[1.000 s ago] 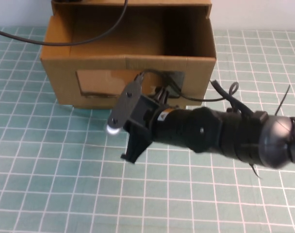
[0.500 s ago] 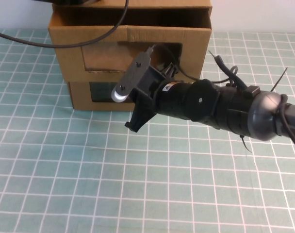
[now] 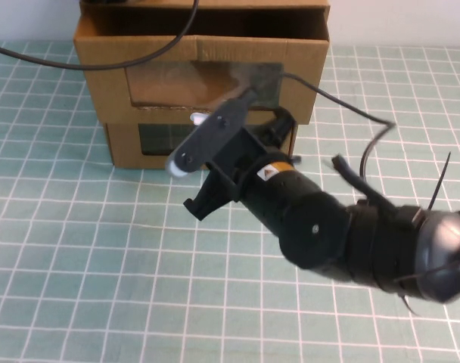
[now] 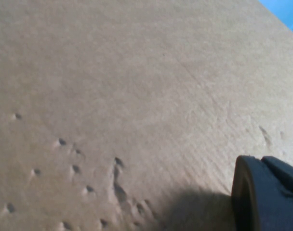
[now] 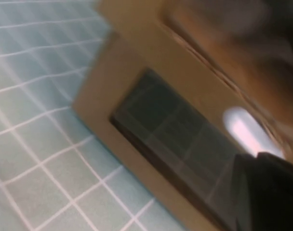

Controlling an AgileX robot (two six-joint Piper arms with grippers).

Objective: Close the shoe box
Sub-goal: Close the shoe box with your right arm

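Observation:
The shoe box (image 3: pixel 306 76) is the upper of two stacked brown cardboard boxes at the back of the table. Its drawer front, with a clear window (image 3: pixel 203 83) and a small white tab (image 3: pixel 198 117) below it, stands almost flush, with a dark gap along the top. My right gripper (image 3: pixel 187 185) is closed and empty, just in front of the boxes, not touching them. Its wrist view shows the lower box's dark window (image 5: pixel 175 130). My left gripper (image 4: pixel 267 192) is close against a plain cardboard face; it is hidden behind the boxes in the high view.
The lower cardboard box (image 3: pixel 124 147) carries the shoe box and has a dark window (image 3: pixel 162 140). A black cable (image 3: pixel 63 64) runs across the shoe box's top from the left. My right arm (image 3: pixel 366 242) lies over the right of the green grid mat (image 3: pixel 79 265).
The drawer front, pulled far out a second ago, has slid back nearly flush. My right gripper has since drawn back from the boxes toward the near side.

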